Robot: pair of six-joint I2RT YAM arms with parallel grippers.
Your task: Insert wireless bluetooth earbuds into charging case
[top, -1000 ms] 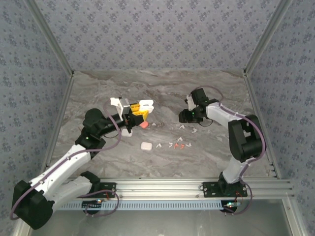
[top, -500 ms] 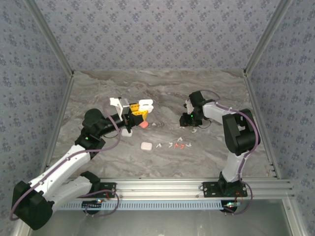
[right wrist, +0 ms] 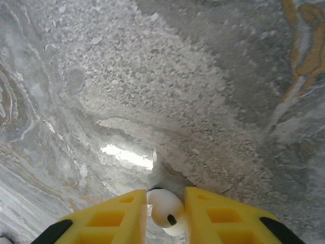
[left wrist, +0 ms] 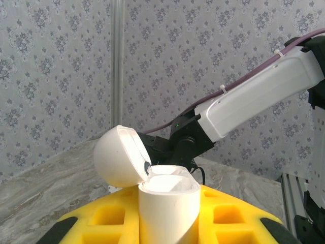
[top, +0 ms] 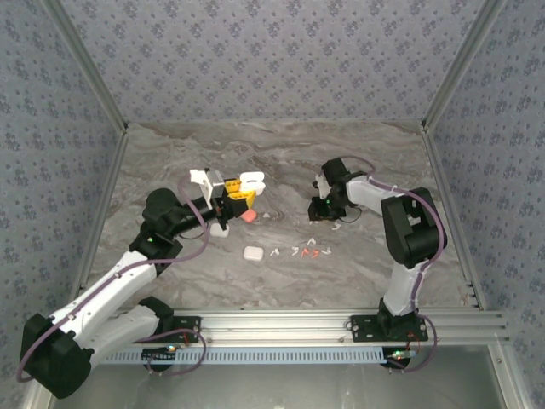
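Though tiny, earbud [right wrist: 163,212] in right hand [right wrist: 165,202]

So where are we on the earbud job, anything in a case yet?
Done: left jaws hold a white case with its lid flipped open; whether any bud is seated inside can't be told. In hand: right jaws are down at the table, pinching a white earbud. Left: carry it to the case, then the loose buds, white and red, by the closed case.

open marble table [top: 281,149] toward the back, scattered earbuds [top: 306,252] and a small white case [top: 253,253] littering the near middle
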